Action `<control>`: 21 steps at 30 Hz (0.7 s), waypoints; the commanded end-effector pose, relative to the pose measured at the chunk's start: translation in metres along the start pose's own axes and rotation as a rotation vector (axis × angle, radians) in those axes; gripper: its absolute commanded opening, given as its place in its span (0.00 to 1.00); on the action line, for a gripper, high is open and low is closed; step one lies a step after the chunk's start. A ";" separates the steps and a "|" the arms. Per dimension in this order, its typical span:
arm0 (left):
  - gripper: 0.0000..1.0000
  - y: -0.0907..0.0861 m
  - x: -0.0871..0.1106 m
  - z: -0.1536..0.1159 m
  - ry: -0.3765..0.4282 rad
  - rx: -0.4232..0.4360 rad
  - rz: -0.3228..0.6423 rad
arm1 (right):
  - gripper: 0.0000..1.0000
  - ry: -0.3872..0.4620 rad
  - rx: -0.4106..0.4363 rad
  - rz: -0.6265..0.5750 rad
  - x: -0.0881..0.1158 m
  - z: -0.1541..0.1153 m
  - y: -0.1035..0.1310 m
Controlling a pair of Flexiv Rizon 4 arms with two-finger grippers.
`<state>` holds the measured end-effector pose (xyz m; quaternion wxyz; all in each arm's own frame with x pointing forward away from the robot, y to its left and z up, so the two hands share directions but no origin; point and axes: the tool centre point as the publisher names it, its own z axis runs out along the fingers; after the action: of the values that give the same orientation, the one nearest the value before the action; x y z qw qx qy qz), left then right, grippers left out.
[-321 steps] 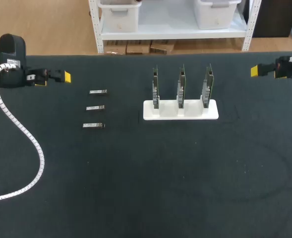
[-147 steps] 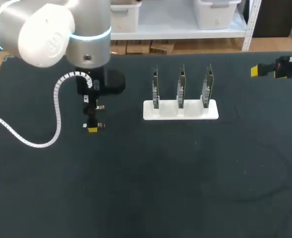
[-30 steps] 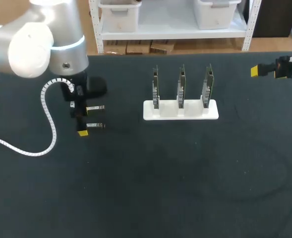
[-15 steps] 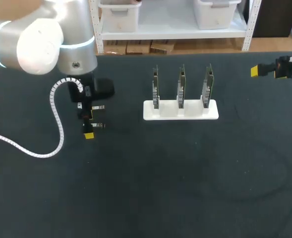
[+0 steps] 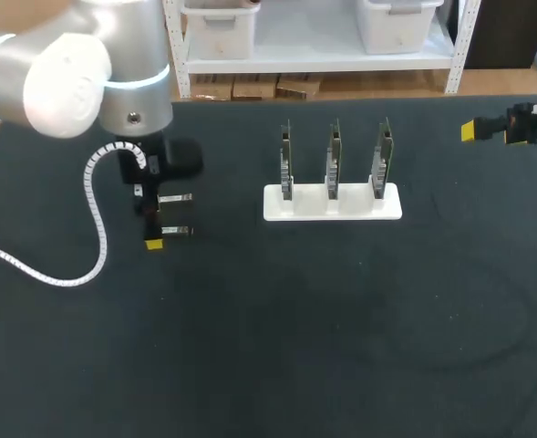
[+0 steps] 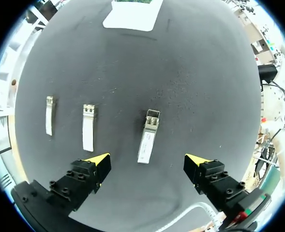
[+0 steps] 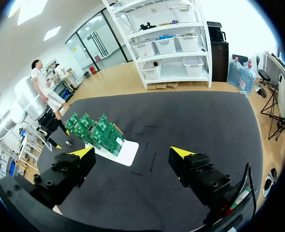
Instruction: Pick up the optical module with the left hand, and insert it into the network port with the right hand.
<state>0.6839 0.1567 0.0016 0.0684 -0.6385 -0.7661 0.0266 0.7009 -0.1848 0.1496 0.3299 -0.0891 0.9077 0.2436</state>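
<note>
Three small silver optical modules lie in a row on the black table. In the left wrist view the nearest optical module (image 6: 147, 136) lies just ahead of my left gripper (image 6: 147, 159), in line with the gap between its open fingers and untouched. The other two modules (image 6: 88, 127) (image 6: 49, 115) lie beside it. In the head view my left gripper (image 5: 153, 228) hangs over the front module (image 5: 177, 231); the middle module (image 5: 175, 198) shows and the arm hides the rear one. My right gripper (image 5: 487, 130) (image 7: 132, 152) is open and empty at the far right.
A white stand (image 5: 332, 203) (image 7: 120, 150) (image 6: 132, 14) holds three upright green boards (image 5: 333, 160) (image 7: 94, 130) with the network ports, right of the modules. A white coiled cable (image 5: 90, 228) trails from the left arm across the table's left side.
My left gripper drifted slightly right over the front module and then back left, staying open. The modules, the stand and the right arm have not moved.
</note>
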 end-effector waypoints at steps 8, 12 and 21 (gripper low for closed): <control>1.00 0.010 -0.004 0.011 -0.043 0.010 0.018 | 1.00 0.000 0.004 0.001 0.000 -0.001 0.001; 1.00 0.011 -0.005 0.014 -0.036 0.016 0.021 | 1.00 0.000 0.004 0.001 0.000 -0.001 0.001; 1.00 0.011 -0.009 0.012 -0.042 0.003 0.017 | 1.00 0.000 0.004 0.001 0.000 -0.001 0.001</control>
<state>0.6950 0.1523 -0.0125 0.0539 -0.6435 -0.7623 0.0442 0.7009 -0.1848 0.1496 0.3299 -0.0891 0.9077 0.2436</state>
